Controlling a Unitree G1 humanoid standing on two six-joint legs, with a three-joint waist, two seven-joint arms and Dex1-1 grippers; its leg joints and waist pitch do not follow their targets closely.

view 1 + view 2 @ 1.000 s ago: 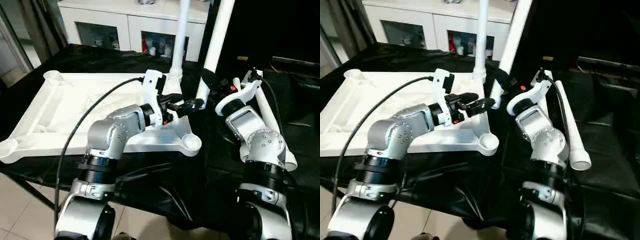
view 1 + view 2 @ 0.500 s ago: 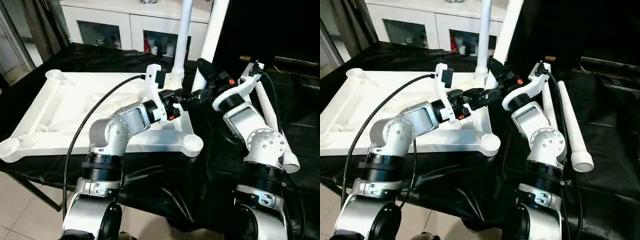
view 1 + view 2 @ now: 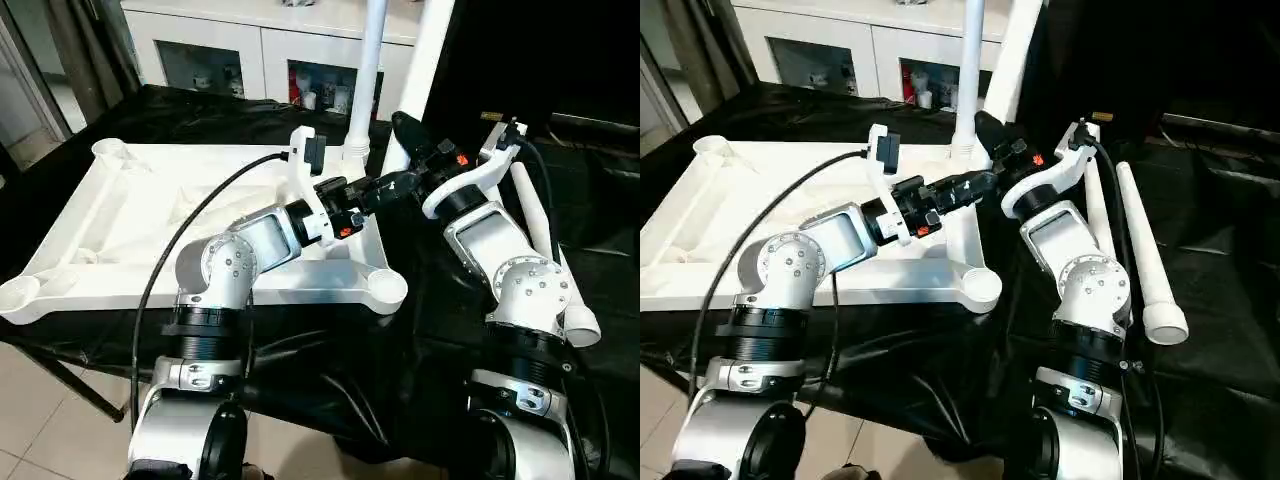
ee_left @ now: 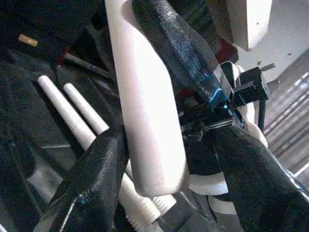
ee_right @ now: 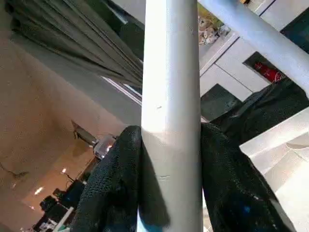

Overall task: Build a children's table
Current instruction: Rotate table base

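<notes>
The white tabletop (image 3: 120, 215) lies underside up on the black-draped table. One white leg (image 3: 368, 60) stands in its far right corner socket. My right gripper (image 5: 171, 145) is shut on a second leg (image 3: 430, 50), held nearly upright just right of the tabletop, with both fingers pressed against the tube. My left gripper (image 4: 164, 154) reaches across to that leg's lower end (image 4: 145, 96). Its fingers straddle the tube, one finger (image 4: 96, 183) touching it, the other standing off. The near right corner socket (image 3: 386, 288) holds nothing.
Two more white legs (image 3: 1148, 250) lie side by side on the black cloth to the right of my right arm. A white cabinet with glass doors (image 3: 250, 50) stands behind the table. The left arm's black cable (image 3: 200, 230) arcs over the tabletop.
My left gripper has risen slightly at the lower end of the held leg, and its fingers have drawn closer together around it. The right gripper has lifted the leg slightly.
</notes>
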